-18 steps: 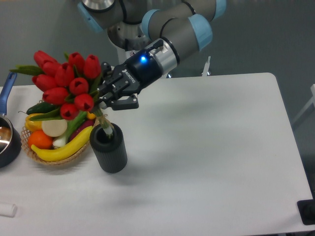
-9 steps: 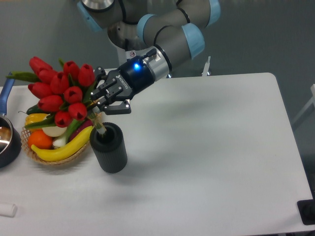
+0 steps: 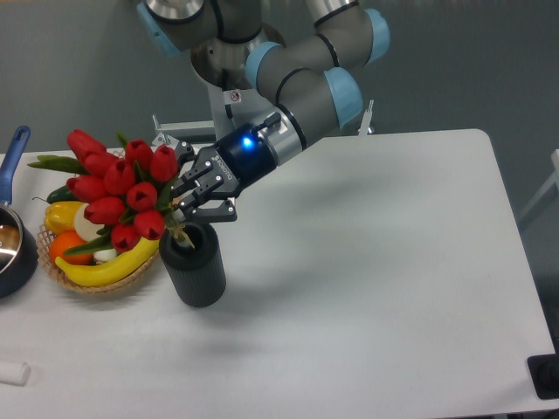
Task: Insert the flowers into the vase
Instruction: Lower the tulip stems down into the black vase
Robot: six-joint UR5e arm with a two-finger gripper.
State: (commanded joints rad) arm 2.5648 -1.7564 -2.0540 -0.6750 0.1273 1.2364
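The flowers (image 3: 118,188), red tulip heads with green leaves, lean out to the left with their stems going down into the mouth of the vase (image 3: 193,264). That vase is a dark grey ribbed cylinder standing upright on the white table. My gripper (image 3: 181,208) is shut on the flowers' stems just above the vase's rim, coming in from the upper right. The lower ends of the stems are hidden inside the vase.
A wicker basket (image 3: 96,281) with a banana, an orange and other produce sits directly left of the vase, partly under the tulips. A dark pot with a blue handle (image 3: 12,161) stands at the left edge. A small white object (image 3: 13,373) lies at the front left.
The gripper has come down with the flowers, so the tulip heads sit lower and the stems reach deeper into the vase.
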